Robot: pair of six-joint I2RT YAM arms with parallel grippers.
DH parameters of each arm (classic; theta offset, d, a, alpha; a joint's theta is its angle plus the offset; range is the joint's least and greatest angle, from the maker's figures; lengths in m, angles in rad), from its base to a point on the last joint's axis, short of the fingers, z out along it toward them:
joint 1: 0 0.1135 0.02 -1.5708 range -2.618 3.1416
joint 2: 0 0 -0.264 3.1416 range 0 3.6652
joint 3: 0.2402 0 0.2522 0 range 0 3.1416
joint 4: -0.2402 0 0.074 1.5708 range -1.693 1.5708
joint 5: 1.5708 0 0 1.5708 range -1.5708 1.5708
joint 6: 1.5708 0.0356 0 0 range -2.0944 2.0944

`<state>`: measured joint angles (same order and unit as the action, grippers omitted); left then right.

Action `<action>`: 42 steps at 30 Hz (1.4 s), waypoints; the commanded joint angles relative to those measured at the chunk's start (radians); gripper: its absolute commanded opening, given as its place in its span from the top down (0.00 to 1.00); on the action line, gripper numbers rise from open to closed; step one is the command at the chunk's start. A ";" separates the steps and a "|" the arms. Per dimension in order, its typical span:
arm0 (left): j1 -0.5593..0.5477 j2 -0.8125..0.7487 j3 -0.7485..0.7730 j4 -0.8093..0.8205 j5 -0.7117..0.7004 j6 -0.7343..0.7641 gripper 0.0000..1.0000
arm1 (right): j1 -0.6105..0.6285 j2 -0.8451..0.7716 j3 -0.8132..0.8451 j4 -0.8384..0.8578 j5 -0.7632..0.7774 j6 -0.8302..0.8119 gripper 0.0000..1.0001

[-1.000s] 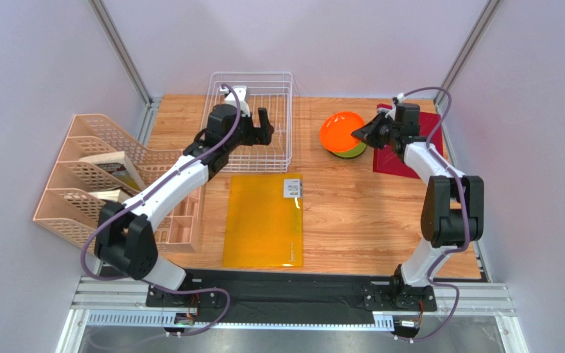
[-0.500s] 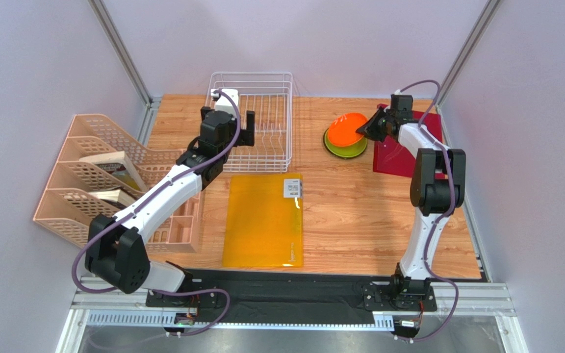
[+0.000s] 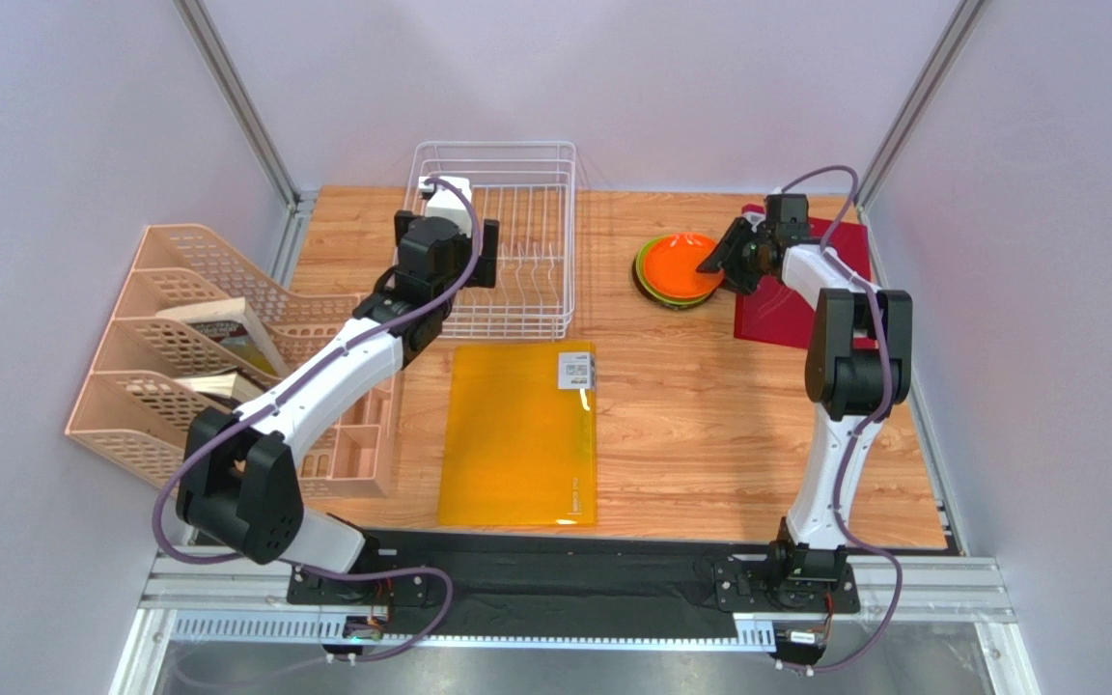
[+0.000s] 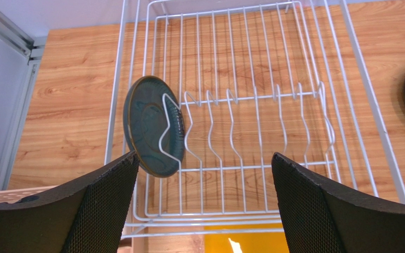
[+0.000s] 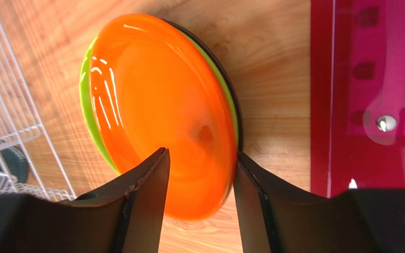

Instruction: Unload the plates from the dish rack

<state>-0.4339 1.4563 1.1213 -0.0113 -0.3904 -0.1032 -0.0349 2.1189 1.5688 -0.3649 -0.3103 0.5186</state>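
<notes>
left claw (image 4: 204,158) spread | right claw (image 5: 200,154) parted astride orange plate (image 5: 157,95), seemingly loose | folder label (image 3: 575,371) illegible

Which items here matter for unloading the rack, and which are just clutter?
Job: dish rack, dark grey plate standing in it, orange plate stacked on lime green plate.
Lying about: yellow folder, red mat, beige organizer.

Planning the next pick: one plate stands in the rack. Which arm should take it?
Left. The left fingers, open, hang over the dish rack, with the dark grey plate standing in it just ahead. The right fingers are far off at the orange plate.
</notes>
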 commanded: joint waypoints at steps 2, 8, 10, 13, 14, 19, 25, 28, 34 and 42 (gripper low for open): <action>0.058 0.035 0.083 -0.035 0.018 -0.024 0.00 | 0.064 -0.083 0.072 -0.202 0.211 -0.139 0.46; 0.139 0.079 0.112 -0.052 0.048 -0.039 0.00 | 0.113 -0.192 0.068 -0.266 0.451 -0.166 0.40; 0.156 0.096 0.118 -0.053 0.038 -0.041 0.00 | 0.118 -0.240 0.022 -0.230 0.448 -0.158 0.40; 0.178 0.131 0.118 -0.021 0.027 -0.030 0.01 | 0.122 -0.313 -0.038 -0.195 0.425 -0.149 0.40; 0.185 0.153 0.126 -0.022 0.031 -0.033 0.07 | 0.124 -0.333 -0.050 -0.201 0.428 -0.147 0.40; 0.190 0.216 0.144 -0.012 0.056 -0.062 0.19 | 0.132 -0.390 -0.088 -0.190 0.421 -0.143 0.40; 0.192 0.266 0.164 -0.015 0.033 -0.092 0.32 | 0.133 -0.409 -0.127 -0.180 0.399 -0.141 0.41; 0.193 0.283 0.163 -0.013 0.007 -0.101 0.32 | 0.132 -0.415 -0.142 -0.177 0.387 -0.140 0.41; 0.198 0.311 0.161 -0.006 -0.034 -0.133 0.32 | 0.133 -0.415 -0.168 -0.164 0.369 -0.137 0.41; 0.199 0.358 0.173 0.007 -0.068 -0.153 0.39 | 0.133 -0.399 -0.181 -0.155 0.352 -0.124 0.41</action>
<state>-0.2409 1.8057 1.2560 -0.0383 -0.4259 -0.2298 0.0952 1.7462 1.3918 -0.5655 0.0547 0.3878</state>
